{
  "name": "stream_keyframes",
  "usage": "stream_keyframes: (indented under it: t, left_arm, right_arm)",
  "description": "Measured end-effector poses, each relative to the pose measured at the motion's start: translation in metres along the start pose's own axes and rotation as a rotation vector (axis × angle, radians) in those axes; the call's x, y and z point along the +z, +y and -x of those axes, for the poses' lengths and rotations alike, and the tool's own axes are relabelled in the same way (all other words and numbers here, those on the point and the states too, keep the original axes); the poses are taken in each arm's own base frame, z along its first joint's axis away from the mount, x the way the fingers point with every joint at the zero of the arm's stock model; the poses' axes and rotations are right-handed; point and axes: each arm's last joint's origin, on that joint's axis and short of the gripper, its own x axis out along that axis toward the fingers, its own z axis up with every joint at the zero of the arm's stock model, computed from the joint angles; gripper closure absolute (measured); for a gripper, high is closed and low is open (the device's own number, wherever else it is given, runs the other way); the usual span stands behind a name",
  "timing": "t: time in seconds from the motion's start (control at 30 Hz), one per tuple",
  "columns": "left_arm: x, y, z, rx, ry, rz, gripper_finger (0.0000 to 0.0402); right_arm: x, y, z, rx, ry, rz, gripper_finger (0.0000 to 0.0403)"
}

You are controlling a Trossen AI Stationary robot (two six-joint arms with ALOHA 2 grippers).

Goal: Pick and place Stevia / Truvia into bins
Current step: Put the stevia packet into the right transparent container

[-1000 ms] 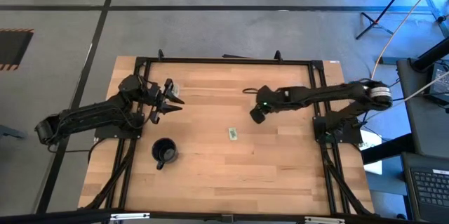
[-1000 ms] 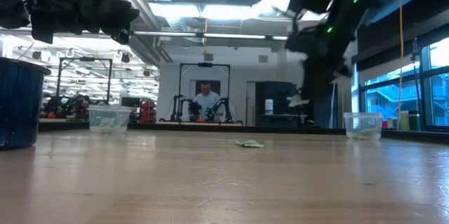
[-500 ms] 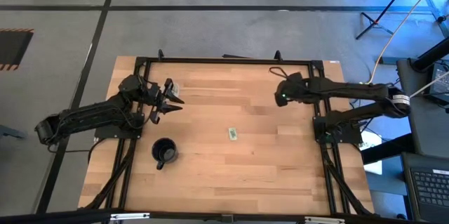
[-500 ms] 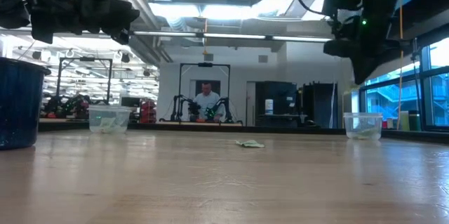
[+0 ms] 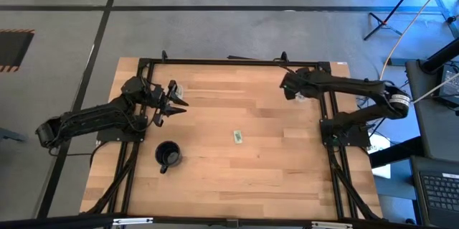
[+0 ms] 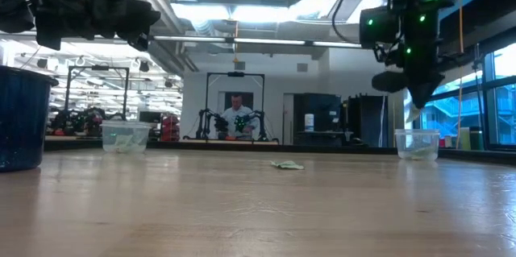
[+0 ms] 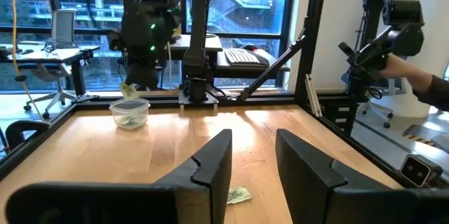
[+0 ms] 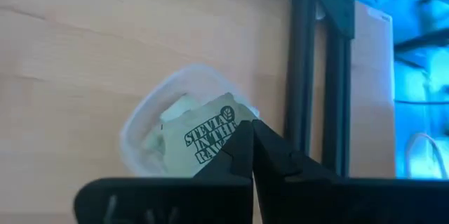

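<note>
The right gripper (image 8: 249, 147), clamped on a pale green-and-white Stevia paper sachet (image 8: 210, 138), hangs over the clear round plastic cup (image 8: 151, 136) at the worktop's far right. Centre over the cup, then release. The left gripper (image 7: 251, 155) waits open, far left.

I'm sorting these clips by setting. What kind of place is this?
Probably a robotics lab or workshop: another arm rig with a person stands in the room behind the table, a desk with a monitor sits by large windows, and ducts run along the open ceiling.

Right claw (image 8: 251, 155) with sachet (image 8: 210, 137) above far-right bin (image 8: 144, 136); lone sachet (image 5: 238, 137) mid-table, mug (image 5: 168, 155) front-left.
</note>
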Motion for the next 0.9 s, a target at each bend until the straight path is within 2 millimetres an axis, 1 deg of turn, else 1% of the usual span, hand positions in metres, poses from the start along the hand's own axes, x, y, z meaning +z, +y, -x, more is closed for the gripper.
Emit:
stream_keyframes:
  t: [0.2,0.33,0.63,0.73,0.9]
  left_arm:
    - [0.000,0.000,0.000,0.000,0.000,0.000,0.0295]
    - [0.000,0.000,0.000,0.000,0.000,0.000,0.0295]
    - [0.000,0.000,0.000,0.000,0.001,0.001,0.0295]
    - [0.000,0.000,0.000,0.000,0.001,0.001,0.0295]
    - [0.000,0.000,0.000,0.000,0.001,0.001,0.0295]
  right_arm:
    - [0.000,0.012,-0.020,-0.078,0.066,0.047,0.0403]
    - [-0.002,0.022,-0.030,-0.095,0.107,0.077,0.0403]
    - [-0.007,0.033,-0.045,-0.130,0.158,0.134,0.0402]
    - [-0.007,0.035,-0.047,-0.135,0.162,0.138,0.0393]
    - [-0.006,0.035,-0.046,-0.128,0.156,0.132,0.0356]
